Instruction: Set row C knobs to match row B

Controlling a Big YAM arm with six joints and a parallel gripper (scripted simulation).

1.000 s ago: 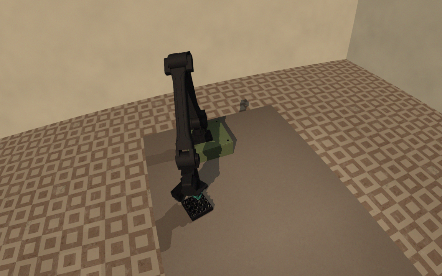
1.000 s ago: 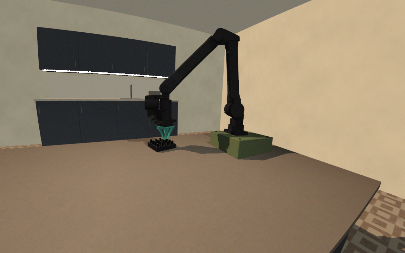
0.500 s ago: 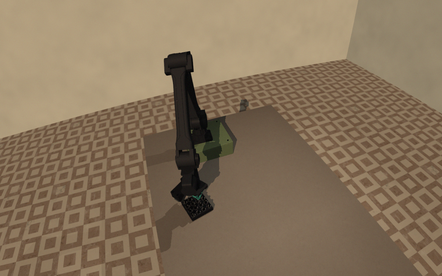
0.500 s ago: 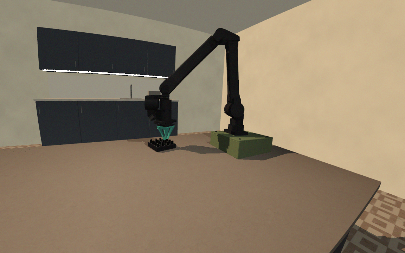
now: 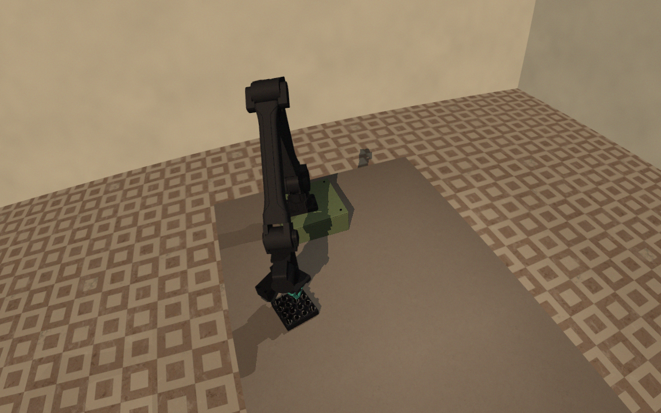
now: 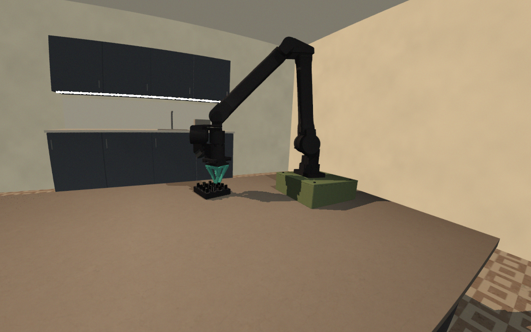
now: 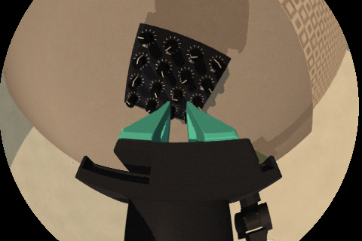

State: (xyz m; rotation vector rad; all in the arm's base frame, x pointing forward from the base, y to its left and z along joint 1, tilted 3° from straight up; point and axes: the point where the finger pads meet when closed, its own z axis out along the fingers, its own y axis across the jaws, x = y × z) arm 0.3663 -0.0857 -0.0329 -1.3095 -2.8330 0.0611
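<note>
The black knob box stands on the table near its left edge, with several rows of small black knobs with white lines. It also shows in the exterior view and in the wrist view. My gripper points straight down over the box edge nearest the arm's base. Its teal fingers stand a narrow gap apart, on either side of one knob. I cannot tell whether they touch it, and its name is too small to read. The gripper also shows in the top and exterior views.
The arm's green base block stands on the table behind the box. A small grey object sits off the table's far corner. The table edge runs close to the left of the box.
</note>
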